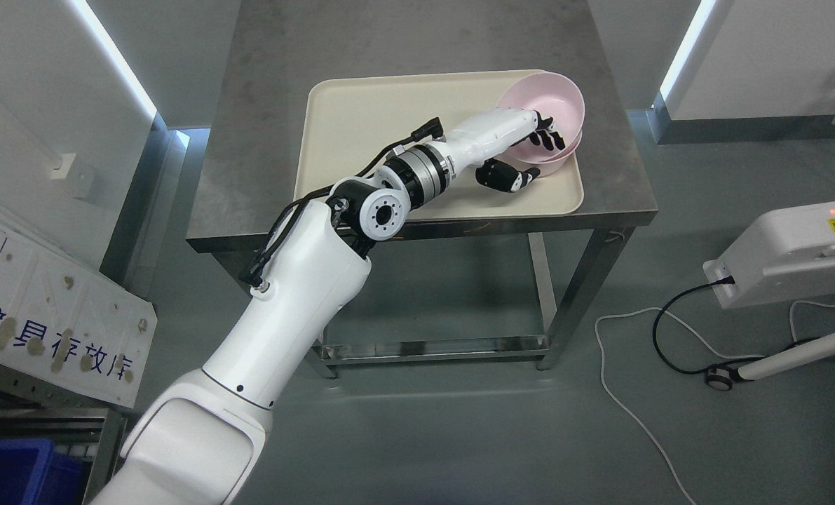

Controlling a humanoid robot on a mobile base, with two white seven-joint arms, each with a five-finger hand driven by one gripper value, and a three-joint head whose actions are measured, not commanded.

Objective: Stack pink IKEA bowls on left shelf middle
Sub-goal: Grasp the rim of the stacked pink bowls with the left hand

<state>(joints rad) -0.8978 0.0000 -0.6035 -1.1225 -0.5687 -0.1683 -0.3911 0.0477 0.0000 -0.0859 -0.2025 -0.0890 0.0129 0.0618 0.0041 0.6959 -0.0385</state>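
Left arm (277, 330) comes in from bottom left, nearest the camera, and reaches up and right over the bench (417, 42) to the tray (361, 119). Left hand (529, 151) is clamped on the pink bowl (554, 105): fingers (549, 135) inside over the near rim, thumb (505, 175) under it outside. Bowl sits tilted at the tray's far right corner, w/ what looks like a second pink rim beneath it; can't tell for sure. Rest of the tray bare. White panel (52, 330) w/ Chinese characters leans at near left, blue crate (17, 473) below it. White machine (796, 249) at right, yellow warning label too small to read; cables (634, 393) on the floor.
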